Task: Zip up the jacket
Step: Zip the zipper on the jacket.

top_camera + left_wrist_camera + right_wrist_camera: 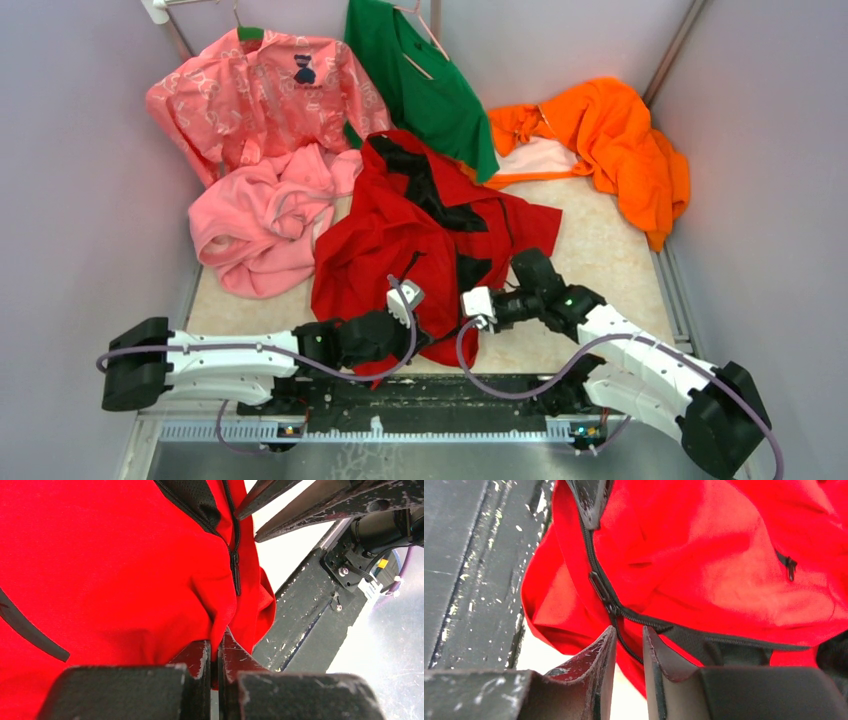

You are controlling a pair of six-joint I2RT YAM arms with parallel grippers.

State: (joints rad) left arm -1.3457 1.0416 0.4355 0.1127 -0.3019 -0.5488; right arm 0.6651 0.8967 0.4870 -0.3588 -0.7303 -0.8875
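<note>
Red jacket (395,235) lies crumpled mid-way across the table (600,265), hem toward the arms. Left gripper (216,647) is clamped on a hem fold below the zipper slider (234,572). Right gripper (624,637) is narrow, with the zipper track (594,560) passing between its tips; grip uncertain.

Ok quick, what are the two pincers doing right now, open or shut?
Left pincer: closed, pinching the bright red thin jacket at its edge.
Right pincer: narrow gap around the dark front zipper; cannot tell whether it grips.

The bright red thin jacket (362,250) lies crumpled at centre frame, dark front zipper undone, black lining showing.
</note>
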